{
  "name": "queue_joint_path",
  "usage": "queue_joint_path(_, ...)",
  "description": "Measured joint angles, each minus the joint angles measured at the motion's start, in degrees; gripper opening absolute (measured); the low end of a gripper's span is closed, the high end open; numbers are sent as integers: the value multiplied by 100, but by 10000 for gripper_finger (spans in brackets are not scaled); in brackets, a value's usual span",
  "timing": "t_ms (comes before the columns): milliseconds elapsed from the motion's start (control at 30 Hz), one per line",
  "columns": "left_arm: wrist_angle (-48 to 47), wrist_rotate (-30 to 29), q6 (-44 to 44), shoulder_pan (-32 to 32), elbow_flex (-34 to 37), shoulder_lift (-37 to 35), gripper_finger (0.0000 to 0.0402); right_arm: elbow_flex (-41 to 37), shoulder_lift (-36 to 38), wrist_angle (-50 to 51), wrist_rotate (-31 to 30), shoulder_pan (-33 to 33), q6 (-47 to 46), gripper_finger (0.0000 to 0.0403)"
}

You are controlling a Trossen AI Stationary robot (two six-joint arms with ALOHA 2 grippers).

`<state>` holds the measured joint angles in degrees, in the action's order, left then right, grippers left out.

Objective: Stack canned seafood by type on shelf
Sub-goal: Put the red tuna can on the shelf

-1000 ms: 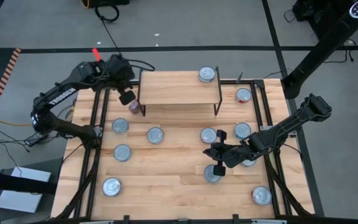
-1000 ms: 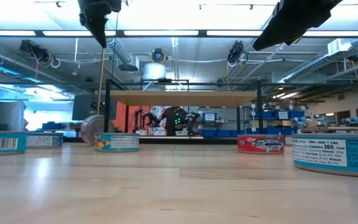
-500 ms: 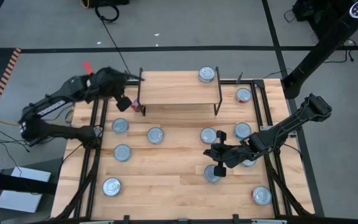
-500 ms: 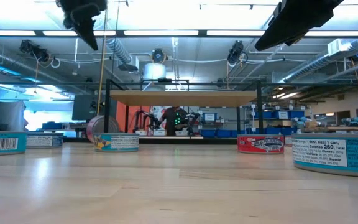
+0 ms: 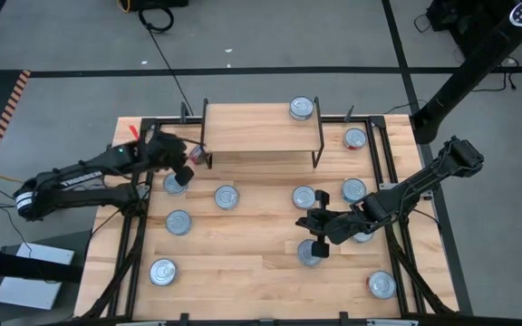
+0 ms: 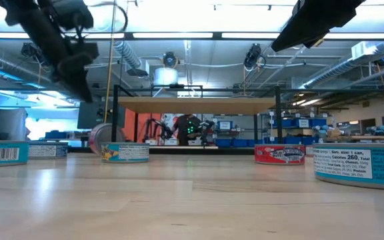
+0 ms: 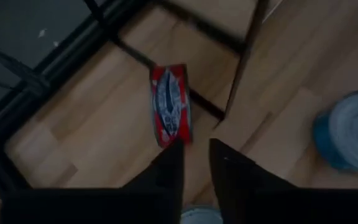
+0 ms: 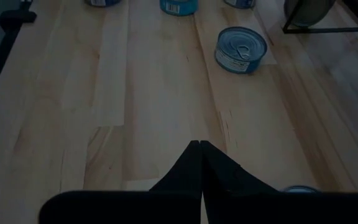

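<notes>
A red can [image 7: 171, 106] stands on its edge on the table [image 5: 261, 290], beside the shelf's [image 5: 261, 127] left near leg; the low view shows this red can [image 6: 103, 138] as well. My left gripper [image 7: 196, 152] hovers just short of it, fingers slightly apart and holding nothing. In the high view my left gripper [image 5: 187, 168] is above a blue can [image 5: 174, 185]. One can [image 5: 302, 109] sits on the shelf's top. My right gripper [image 8: 199, 146] is shut and empty; in the high view it [image 5: 308, 231] hangs above the table's right half, over a can [image 5: 309, 254].
Several cans lie flat across the table, among them a blue one [image 5: 227, 196], a red one [image 5: 355, 138] at the far right and one [image 5: 162, 271] at the near left. Black frame rails [image 5: 143, 208] run along both sides of the table. Bare wood lies in the near middle.
My left gripper has come down from high beside the shelf's left end and moved toward the table's near edge, while its arm has drawn back toward the left. It now hangs low by the red can. My right arm has kept still.
</notes>
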<state>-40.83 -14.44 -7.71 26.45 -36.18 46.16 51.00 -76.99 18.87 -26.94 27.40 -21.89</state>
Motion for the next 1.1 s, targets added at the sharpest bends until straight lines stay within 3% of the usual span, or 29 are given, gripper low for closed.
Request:
queue_joint_path(300,638,-415,-166,7,19,374,214,0,0,0,2,-10,0,7)
queue_joint_path(467,699,-415,-222,36,19,881,258,0,0,1,2,-11,2,7)
queue_joint_path(800,1100,-432,-8,520,19,1763,273,0,0,2,9,-7,2,7)
queue_joint_path(1100,1365,-289,235,829,19,1931,273,0,0,2,14,-7,0,7)
